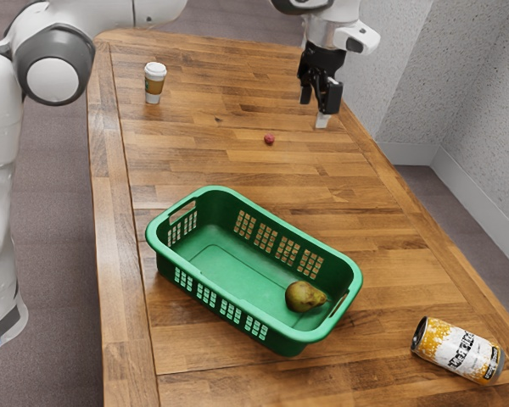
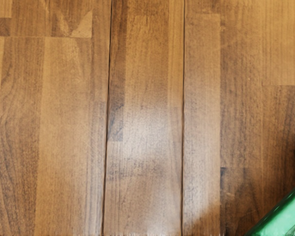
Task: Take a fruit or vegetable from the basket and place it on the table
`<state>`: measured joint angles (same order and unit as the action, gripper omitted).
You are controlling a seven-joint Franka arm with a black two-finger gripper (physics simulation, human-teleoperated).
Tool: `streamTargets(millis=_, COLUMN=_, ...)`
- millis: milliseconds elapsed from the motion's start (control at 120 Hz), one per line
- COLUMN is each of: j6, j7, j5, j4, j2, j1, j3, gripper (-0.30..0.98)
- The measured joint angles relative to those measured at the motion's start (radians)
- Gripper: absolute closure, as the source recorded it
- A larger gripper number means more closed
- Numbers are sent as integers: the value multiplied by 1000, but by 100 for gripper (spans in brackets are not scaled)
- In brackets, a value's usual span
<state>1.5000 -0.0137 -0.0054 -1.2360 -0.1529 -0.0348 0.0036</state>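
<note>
Resting inside slotted plastic basket on wooden table: tapered pear.

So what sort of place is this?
Maybe a robot lab or workroom: there's a white robot arm beside a long brown wooden table, with a speckled grey wall and a grey, carpet-like floor.
</note>
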Motion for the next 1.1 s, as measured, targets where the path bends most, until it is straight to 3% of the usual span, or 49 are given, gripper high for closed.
streamTargets(millis=283, j6=-18, j7=-9, j5=-2, j4=9, j2=-1, j1=4, j3=-8, gripper=0)
streamTargets(millis=592, j6=-23, j7=-13, j5=-3, j4=16, j2=-52, j1=91, j3=-117, gripper=0)
streamTargets(millis=817, j6=-24, j7=-15, j5=1, j4=14, j2=-55, j1=137, j3=-122, gripper=0)
streamTargets(millis=1100, j6=97, j7=-21, j5=55, j4=-203, j2=19, j1=187, j3=-115, gripper=0)
